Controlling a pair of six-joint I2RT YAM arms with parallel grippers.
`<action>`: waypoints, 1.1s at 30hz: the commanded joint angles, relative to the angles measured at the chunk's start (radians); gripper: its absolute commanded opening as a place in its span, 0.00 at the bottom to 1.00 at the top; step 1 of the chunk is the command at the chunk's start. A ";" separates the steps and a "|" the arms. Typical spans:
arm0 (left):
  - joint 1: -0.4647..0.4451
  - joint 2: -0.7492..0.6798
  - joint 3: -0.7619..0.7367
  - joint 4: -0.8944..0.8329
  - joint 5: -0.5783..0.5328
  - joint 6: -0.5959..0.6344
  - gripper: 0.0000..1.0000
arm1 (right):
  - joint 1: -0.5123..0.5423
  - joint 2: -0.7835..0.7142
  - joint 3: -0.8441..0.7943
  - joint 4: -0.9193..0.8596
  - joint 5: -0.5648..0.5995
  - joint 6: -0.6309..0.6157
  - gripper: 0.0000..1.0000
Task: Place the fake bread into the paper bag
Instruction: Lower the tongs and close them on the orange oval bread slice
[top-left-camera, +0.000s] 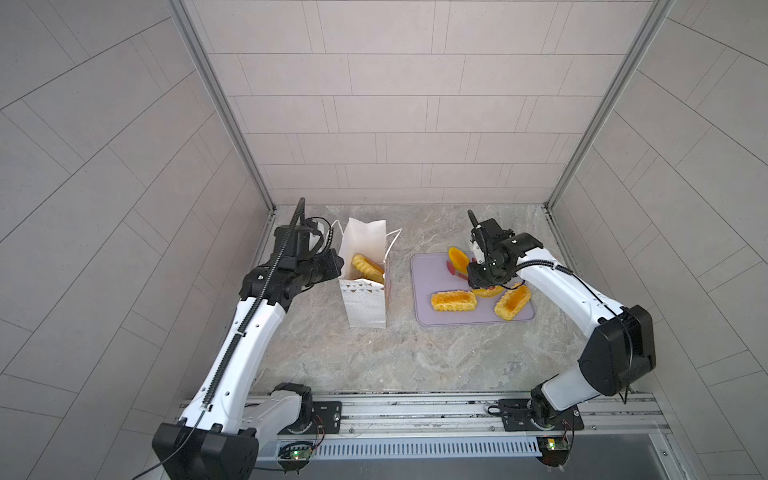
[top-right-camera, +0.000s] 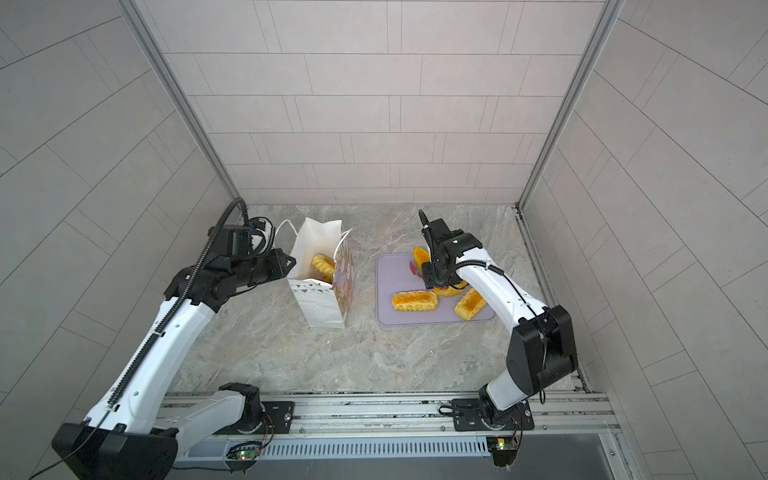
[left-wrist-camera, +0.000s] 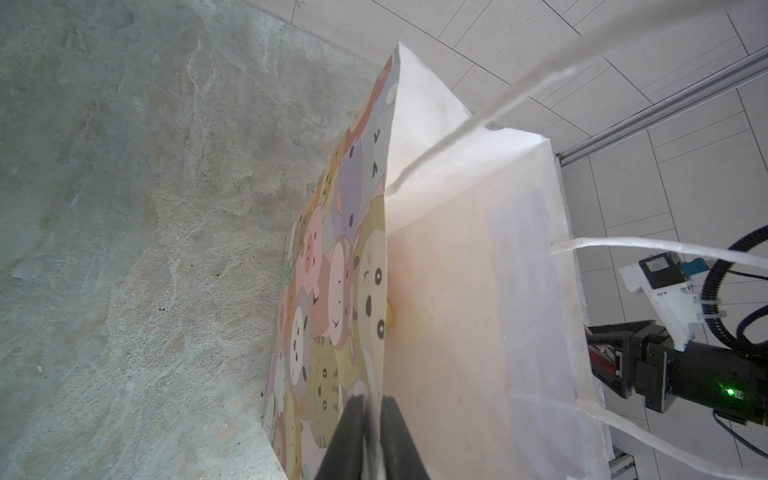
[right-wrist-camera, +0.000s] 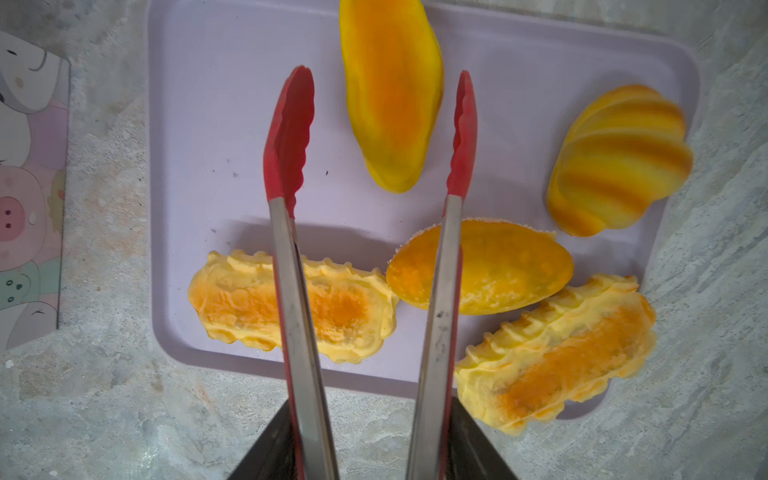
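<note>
My left jaws clamp the paper bag (left-wrist-camera: 457, 270) rim; a tug would topple it. My right jaws grip open, empty tongs (right-wrist-camera: 293, 291); glossy fake bread (right-wrist-camera: 390, 95) may slip.

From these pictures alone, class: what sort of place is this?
Probably a robot test booth: left arm and right arm bolted to a metal rail, tile-pattern walls in aluminium frames, toy bread on a lilac tray.

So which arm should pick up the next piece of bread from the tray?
The right. The right gripper holds tongs, spread open over the bread on the tray. The left gripper is clamped on the bag's edge, away from the tray, so it looks occupied.
</note>
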 joint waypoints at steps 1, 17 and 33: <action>0.005 -0.007 -0.005 0.002 0.000 0.014 0.15 | -0.003 0.018 0.026 -0.025 0.009 -0.005 0.53; 0.006 -0.005 -0.007 0.000 -0.001 0.014 0.15 | -0.003 0.045 0.025 0.002 0.038 -0.005 0.44; 0.005 -0.007 -0.004 0.000 -0.001 0.014 0.15 | -0.003 -0.057 0.043 -0.036 0.023 0.002 0.29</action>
